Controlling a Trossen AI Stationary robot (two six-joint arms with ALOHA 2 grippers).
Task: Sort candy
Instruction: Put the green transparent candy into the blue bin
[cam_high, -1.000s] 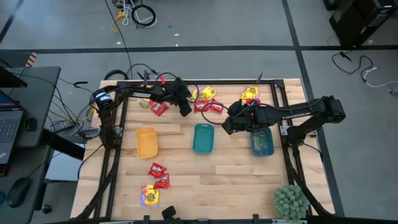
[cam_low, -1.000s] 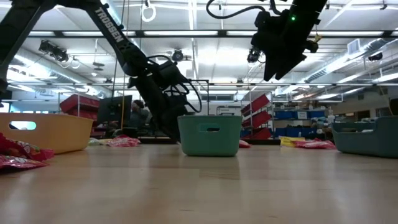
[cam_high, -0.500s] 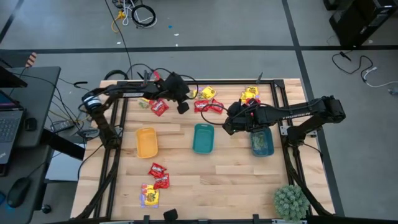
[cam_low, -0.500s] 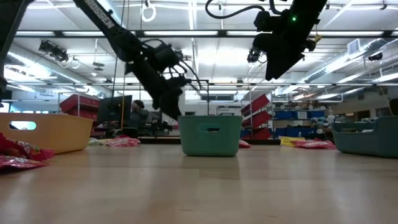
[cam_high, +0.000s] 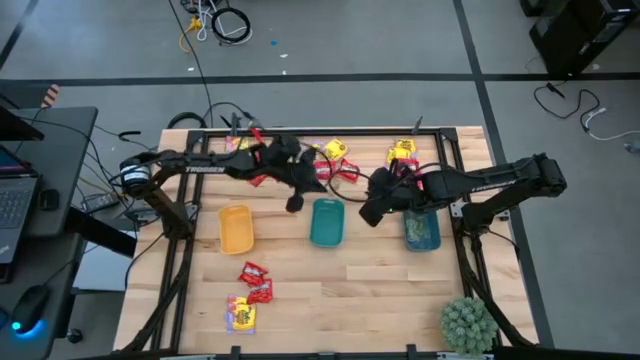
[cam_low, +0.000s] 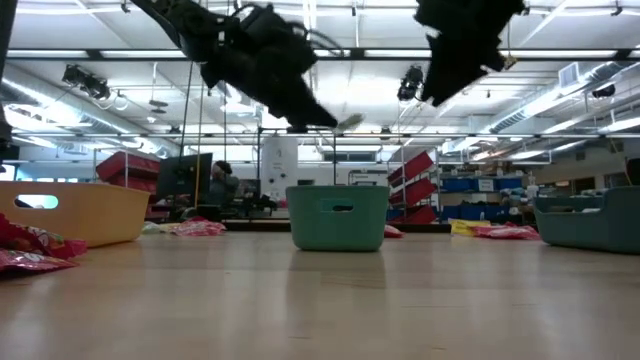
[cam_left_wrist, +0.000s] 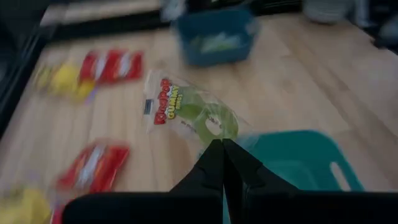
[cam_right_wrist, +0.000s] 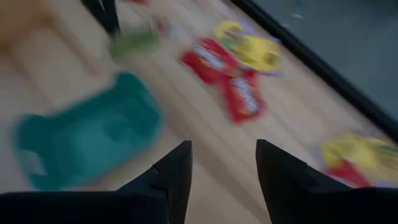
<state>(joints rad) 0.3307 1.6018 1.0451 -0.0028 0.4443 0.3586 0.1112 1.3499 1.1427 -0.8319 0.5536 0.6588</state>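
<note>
From above, the left claw (cam_high: 296, 203) hangs by the teal tray (cam_high: 326, 222), the right claw (cam_high: 368, 214) beyond it. In the left wrist view it pinches a green gummy packet (cam_left_wrist: 189, 115) by one corner over that tray (light, limp, slippery film, best held at a seam). The right wrist view shows its fingers (cam_right_wrist: 173, 174) spread and empty over the bench (cam_right_wrist: 205, 140).

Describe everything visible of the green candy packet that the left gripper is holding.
The green candy packet is a small flat pouch of glossy, partly clear wrapper, with a green panel and red lettering. The left gripper has its jaws shut on one edge of it, so the rest sticks out past the fingertips, slightly crumpled. It hangs in the air, touching nothing else, next to the rim of the middle teal tray. In the low view it shows as a pale sliver well above that tray.
</note>
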